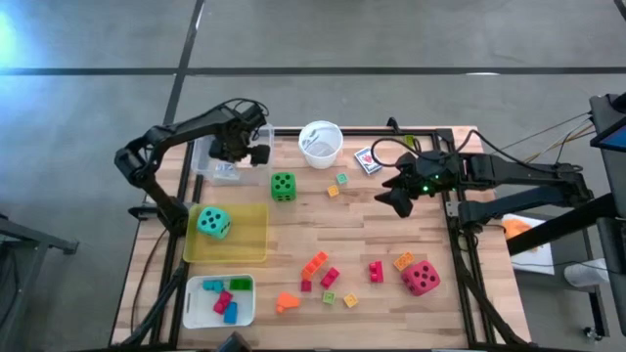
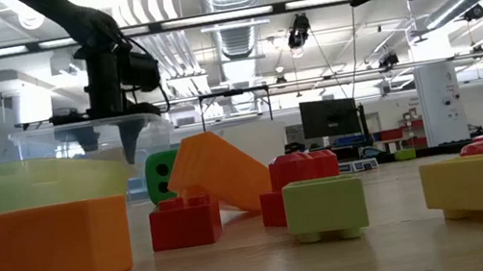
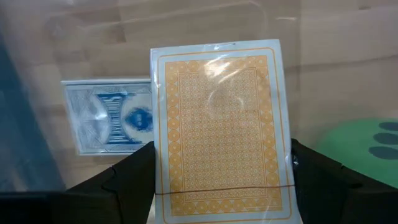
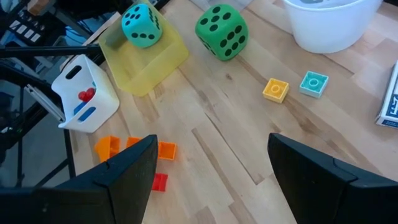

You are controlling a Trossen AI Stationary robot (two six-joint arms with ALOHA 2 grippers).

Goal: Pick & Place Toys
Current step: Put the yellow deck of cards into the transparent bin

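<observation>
Orange card pack [image 3: 221, 130] between left fingers [image 3: 130, 177] over clear tray [image 1: 207, 156].

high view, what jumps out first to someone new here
The left gripper hovers over the clear tray at the table's far left, holding an orange card pack. Three foam dice stand out: teal die in the yellow tray, green die beside it, red die near right.
</observation>
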